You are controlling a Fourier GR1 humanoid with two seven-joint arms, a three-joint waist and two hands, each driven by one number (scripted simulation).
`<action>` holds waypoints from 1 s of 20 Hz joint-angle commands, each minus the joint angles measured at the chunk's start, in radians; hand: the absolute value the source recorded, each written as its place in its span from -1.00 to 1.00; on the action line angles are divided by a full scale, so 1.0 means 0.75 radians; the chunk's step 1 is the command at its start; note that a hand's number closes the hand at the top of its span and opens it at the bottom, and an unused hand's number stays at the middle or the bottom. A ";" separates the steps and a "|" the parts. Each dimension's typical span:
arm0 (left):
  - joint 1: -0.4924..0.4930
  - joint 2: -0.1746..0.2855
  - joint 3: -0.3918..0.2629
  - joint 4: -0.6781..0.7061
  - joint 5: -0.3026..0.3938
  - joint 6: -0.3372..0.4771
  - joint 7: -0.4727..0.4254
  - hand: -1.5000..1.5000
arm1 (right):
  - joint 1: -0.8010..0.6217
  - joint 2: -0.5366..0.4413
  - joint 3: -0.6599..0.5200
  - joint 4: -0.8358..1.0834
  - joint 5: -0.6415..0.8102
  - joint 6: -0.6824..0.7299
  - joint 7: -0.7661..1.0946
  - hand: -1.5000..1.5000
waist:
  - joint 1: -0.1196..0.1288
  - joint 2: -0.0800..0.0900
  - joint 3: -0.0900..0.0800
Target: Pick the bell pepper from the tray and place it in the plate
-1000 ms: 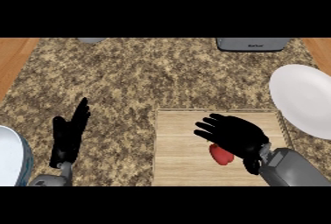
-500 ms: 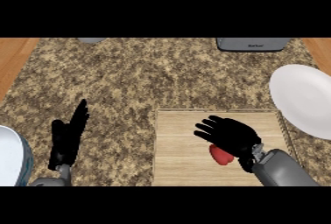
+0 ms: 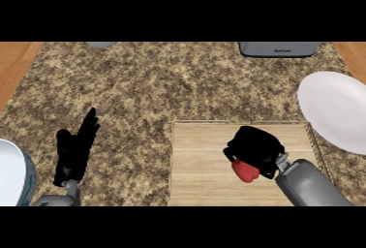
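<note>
A red bell pepper [image 3: 245, 171] lies on the wooden tray [image 3: 200, 164], mostly hidden under my right hand [image 3: 254, 147]. That hand's fingers are curled down over the pepper, with only its lower left part showing. The white plate [image 3: 336, 110] sits to the right of the tray, at the counter's right edge. My left hand [image 3: 75, 150] rests open at the lower left, fingers pointing up, away from the tray.
A grey appliance [image 3: 279, 48] stands at the back right. A white bowl with a blue rim [image 3: 14, 174] shows at the lower left edge. A grey object [image 3: 102, 44] peeks in at the back. Wooden floor borders the granite counter on both sides.
My right hand's fingers, spread open above the pepper before, have curled down around it. The left hand has stayed in place.
</note>
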 commanded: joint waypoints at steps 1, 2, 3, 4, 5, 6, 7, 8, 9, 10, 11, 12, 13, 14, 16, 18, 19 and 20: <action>0.002 -0.020 -0.023 -0.057 -0.035 0.008 0.074 0.00 | -0.002 -0.031 -0.076 -0.007 0.023 -0.091 -0.080 1.00 | -0.001 0.000 0.001; -0.043 0.012 0.036 0.014 0.034 -0.044 0.010 0.00 | 0.037 0.061 -0.154 0.110 -0.015 -0.156 0.056 1.00 | -0.003 0.004 0.001; 0.043 -0.005 0.002 -0.004 -0.003 -0.011 -0.028 0.00 | 0.053 0.098 -0.264 0.150 -0.056 -0.158 0.161 1.00 | 0.000 0.006 0.002; 0.016 0.013 0.029 0.007 0.014 -0.019 -0.019 0.00 | 0.030 0.138 -0.400 0.187 -0.125 -0.129 0.243 1.00 | -0.009 0.012 0.003; 0.005 -0.015 0.011 -0.016 0.001 0.010 0.006 0.00 | 0.044 0.174 -0.510 0.210 -0.181 -0.153 0.311 1.00 | -0.026 0.014 0.006; 0.030 -0.005 0.022 -0.005 -0.005 0.015 -0.016 0.00 | 0.059 0.197 -0.610 0.252 -0.213 -0.179 0.393 1.00 | -0.032 0.020 0.008; 0.025 -0.017 0.013 -0.025 0.004 0.013 -0.006 0.00 | 0.029 0.239 -0.718 0.265 -0.275 -0.180 0.463 1.00 | -0.035 0.019 0.009; 0.025 0.000 0.024 0.004 0.010 -0.007 -0.015 0.00 | 0.011 0.249 -0.782 0.278 -0.288 -0.224 0.516 1.00 | -0.032 0.019 0.006; 0.014 0.001 0.024 -0.003 -0.011 0.013 -0.032 0.00 | -0.011 0.286 -0.824 0.311 -0.276 -0.296 0.590 1.00 | -0.011 0.019 0.006; -0.006 0.024 0.045 -0.002 0.013 -0.012 -0.001 0.00 | -0.072 0.275 -0.884 0.315 -0.289 -0.334 0.621 1.00 | -0.001 0.016 0.004; 0.034 0.016 0.010 -0.031 0.021 -0.044 0.001 0.00 | -0.075 0.261 -0.908 0.346 -0.249 -0.423 0.664 1.00 | 0.015 0.013 0.004; 0.067 0.016 0.001 -0.050 -0.007 -0.023 -0.025 0.00 | -0.096 0.236 -0.946 0.344 -0.262 -0.479 0.645 1.00 | 0.018 0.008 0.004; 0.044 -0.030 -0.021 -0.043 -0.011 -0.002 -0.023 0.00 | -0.188 0.224 -0.967 0.401 -0.255 -0.497 0.663 1.00 | 0.026 0.011 0.003; 0.053 -0.023 -0.017 -0.023 -0.022 0.000 -0.031 0.00 | -0.173 0.229 -0.962 0.390 -0.245 -0.579 0.639 1.00 | 0.017 0.008 0.002; 0.012 -0.038 -0.022 0.014 -0.057 0.032 -0.011 0.00 | -0.200 0.241 -0.970 0.400 -0.246 -0.641 0.647 1.00 | 0.006 0.006 0.002; -0.019 -0.029 0.018 0.052 -0.019 0.009 -0.041 0.00 | -0.279 0.196 -1.037 0.312 -0.302 -0.616 0.675 1.00 | -0.002 0.004 0.000; -0.008 -0.030 -0.003 0.018 -0.032 0.011 -0.018 0.00 | -0.207 0.216 -1.034 0.229 -0.269 -0.731 0.685 1.00 | -0.013 -0.001 0.001; 0.058 0.001 0.021 0.005 0.006 -0.032 -0.035 0.00 | -0.161 0.192 -1.049 0.166 -0.276 -0.745 0.674 1.00 | -0.014 -0.005 0.000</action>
